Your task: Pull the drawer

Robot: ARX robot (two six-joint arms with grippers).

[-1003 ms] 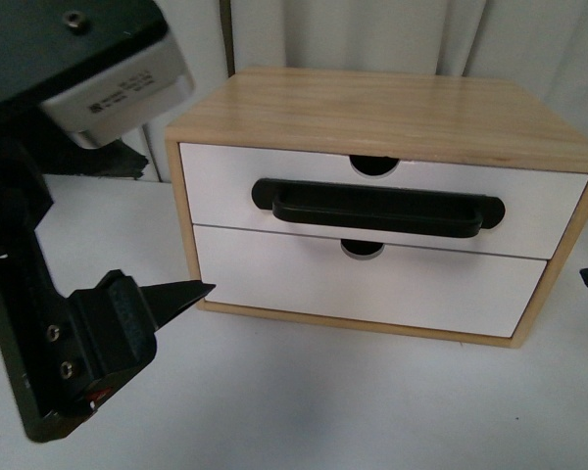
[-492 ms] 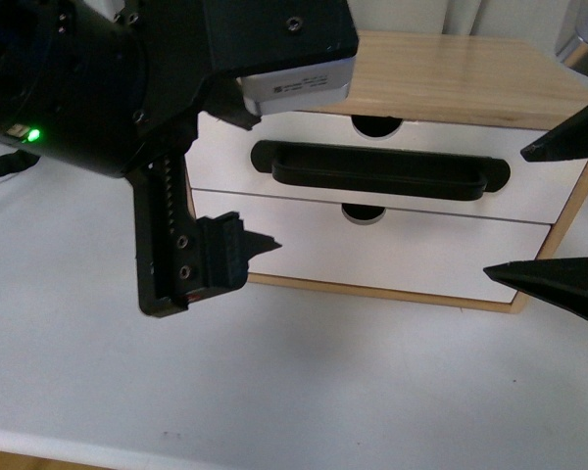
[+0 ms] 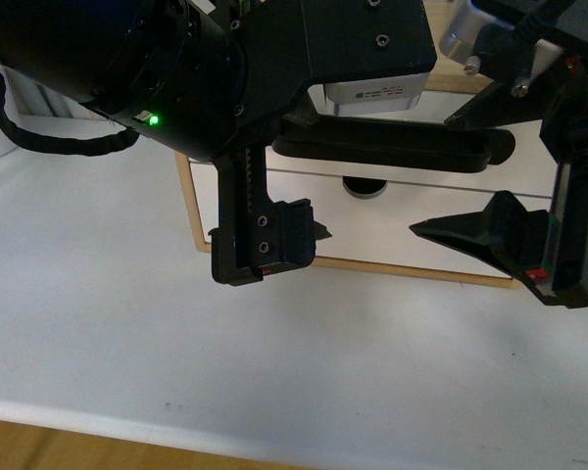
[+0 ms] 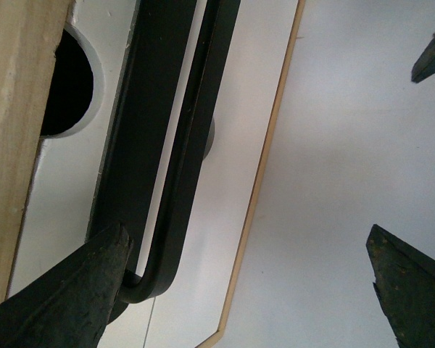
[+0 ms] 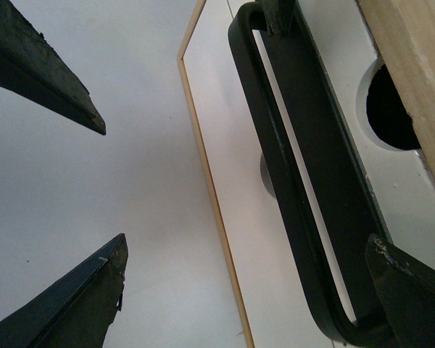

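The drawer is the upper one of a small wooden cabinet, white-fronted with a long black bar handle. In the front view my left arm hides part of it. My left gripper stands open at the handle's left end. In the left wrist view one finger touches the bend of the handle, and the gripper spans down to the table. My right gripper is open at the other end. Its finger lies against the handle, below the half-round notch.
The plain lower drawer sits under the handled one. The cabinet stands on a white table, whose front edge runs along the bottom. The two grippers' lower fingers face each other closely in front of the lower drawer.
Both arms have come in toward the cabinet. The left gripper moved right and up to the handle's left end; the right gripper swung in from the right edge to the handle's right end.
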